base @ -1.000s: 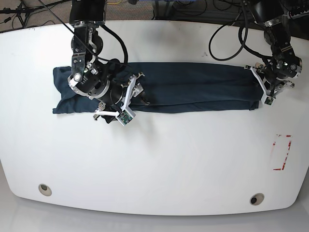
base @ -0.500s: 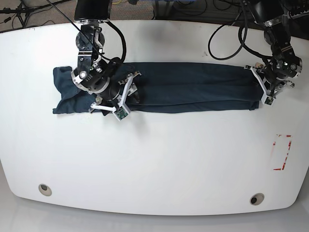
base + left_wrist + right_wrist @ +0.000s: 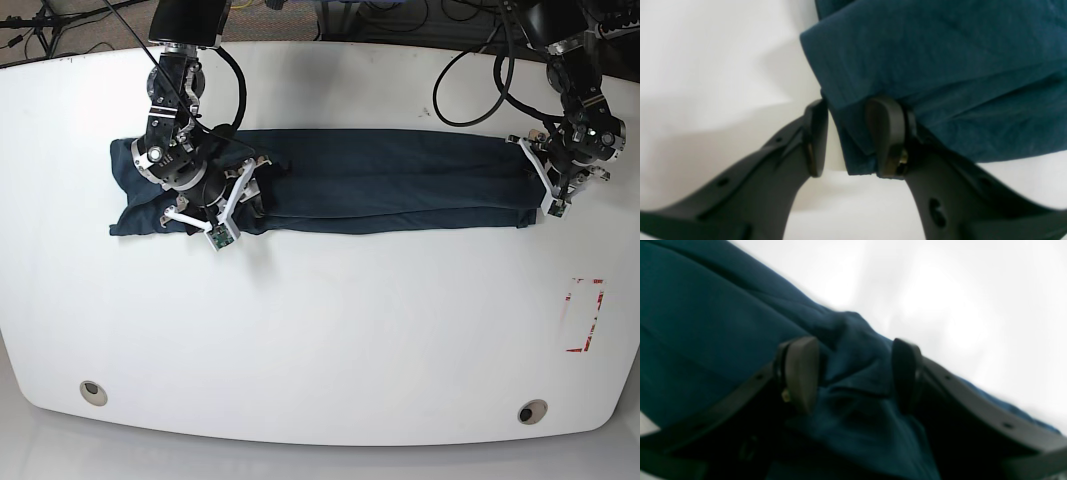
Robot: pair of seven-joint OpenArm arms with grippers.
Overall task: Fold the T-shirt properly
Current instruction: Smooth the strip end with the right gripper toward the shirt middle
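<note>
The dark navy T-shirt (image 3: 400, 180) lies as a long folded band across the back half of the white table (image 3: 330, 330). At the band's right end my left gripper (image 3: 541, 186) stands open. In the left wrist view the cloth's corner (image 3: 857, 156) lies in the left gripper (image 3: 850, 140), against one finger (image 3: 887, 133), with a strip of white table between it and the other. Over the band's left part my right gripper (image 3: 250, 198) is also open. In the right wrist view a raised bunch of fabric (image 3: 857, 373) sits in the right gripper (image 3: 853, 373).
A red-outlined mark (image 3: 583, 315) is on the table near its right edge. Two round holes (image 3: 92, 392) (image 3: 532, 411) sit near the front edge. Black cables (image 3: 470, 90) trail over the back of the table behind the arms.
In the base view, the right-wrist arm has slid left along the shirt band, its wrist turning. The arm at the shirt's right end has stayed put.
</note>
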